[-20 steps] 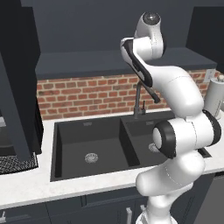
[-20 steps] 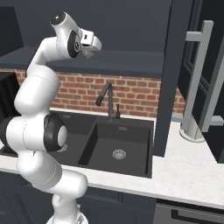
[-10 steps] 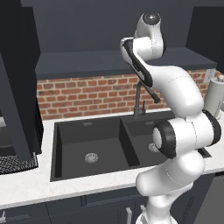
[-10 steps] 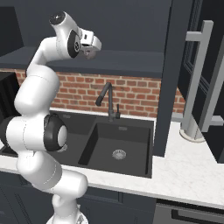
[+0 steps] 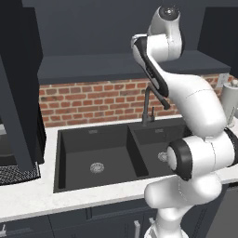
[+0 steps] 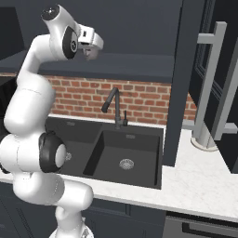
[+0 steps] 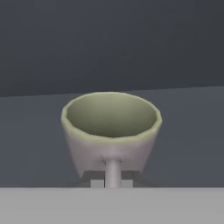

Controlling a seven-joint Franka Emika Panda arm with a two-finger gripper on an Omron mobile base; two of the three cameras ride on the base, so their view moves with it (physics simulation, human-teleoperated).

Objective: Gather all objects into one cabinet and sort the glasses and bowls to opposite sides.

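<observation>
1. Since a second ago: the arm has shifted up slightly in both base views, the base has not. The jaws also changed, going from spread to clamped.
2. Gripper (image 6: 91, 52) is up at the open dark shelf above the sink (image 6: 122, 149), clenched on a pale beige-green mug (image 7: 111, 131). In the hand view the mug's loop handle (image 7: 113, 171) runs down to just between the finger tips, so I judge the grip is on the handle.
3. Mug is upright, mouth up, empty, held up off the dark shelf floor, roughly centred ahead of the hand. Back wall is close behind it.
4. Handle faces the hand, which I reckon is why the approach is level and straight in. A rim grab would need clearance from above.
5. Open cabinet door (image 6: 182, 79) hangs to the right, with its silver bar handle (image 6: 208, 88) further right. Black faucet (image 6: 114, 108) stands below, near the brick wall (image 6: 139, 98).
6. Step in hand, as I read it: mug secured and being lifted clear. Watch for the mug swinging on a handle-only grip.
</observation>
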